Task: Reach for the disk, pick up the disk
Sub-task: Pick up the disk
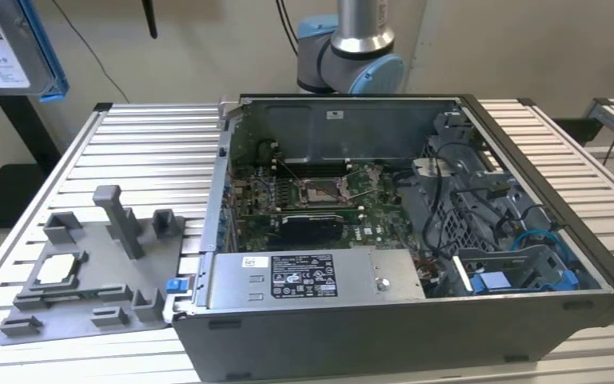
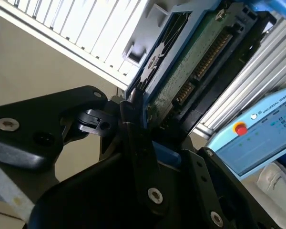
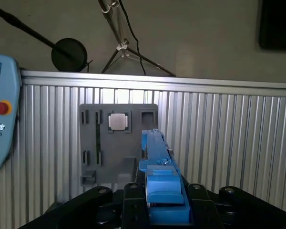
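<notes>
the fingers point(image 2: 133, 125) are clamped on the disk point(image 2: 190, 71), pressing against the edge of its blue bracket; in the second wrist view the drive's green circuit board and connector row face the camera, and the gripper point(image 2: 152, 140) grips it at one end. in the first wrist view the disk point(image 3: 156, 148) stands edge-on between the black jaws of the gripper point(image 3: 164, 193), its blue frame sticking out from them.

in the exterior view the disk point(image 1: 3, 48) hangs in the air at the top of the exterior view's left, clear of the slatted metal table point(image 1: 137, 144), with its white label facing the camera and blue bracket along its sides. it is well apart from the open computer case point(image 1: 414, 340), which lies on the table with its motherboard exposed and a long silver box point(image 1: 307, 276) along its near wall.

a gray fixture plate point(image 1: 125, 280) lies on the table beside the case, with a small square chip point(image 1: 57, 268) seated in it; in the first wrist view the plate point(image 3: 97, 148) and chip point(image 3: 118, 121) lie beyond the held disk. a light blue teach pendant point(image 3: 0, 119) rests at the table's edge. the arm's base joint point(image 1: 350, 48) rises behind the case.
</notes>
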Robot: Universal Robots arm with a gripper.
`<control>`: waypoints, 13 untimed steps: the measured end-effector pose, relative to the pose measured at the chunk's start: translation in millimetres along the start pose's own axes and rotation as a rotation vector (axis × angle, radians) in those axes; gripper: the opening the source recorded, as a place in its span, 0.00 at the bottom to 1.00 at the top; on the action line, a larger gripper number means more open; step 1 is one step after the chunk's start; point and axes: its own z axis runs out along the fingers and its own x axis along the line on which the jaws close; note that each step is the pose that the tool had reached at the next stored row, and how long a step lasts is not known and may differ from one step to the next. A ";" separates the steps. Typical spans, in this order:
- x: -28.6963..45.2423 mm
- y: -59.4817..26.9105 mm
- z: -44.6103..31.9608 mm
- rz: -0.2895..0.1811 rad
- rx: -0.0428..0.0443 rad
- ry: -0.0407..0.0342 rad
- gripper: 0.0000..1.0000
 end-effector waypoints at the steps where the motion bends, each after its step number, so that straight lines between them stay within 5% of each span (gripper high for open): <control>1: 0.0 0.0 -1.7 0.000 0.0002 -0.0001 0.00; 5: -0.1 -0.1 -10.1 0.000 0.0000 0.0000 0.00; 13: -0.1 -3.3 -10.5 0.000 0.0000 0.0000 0.00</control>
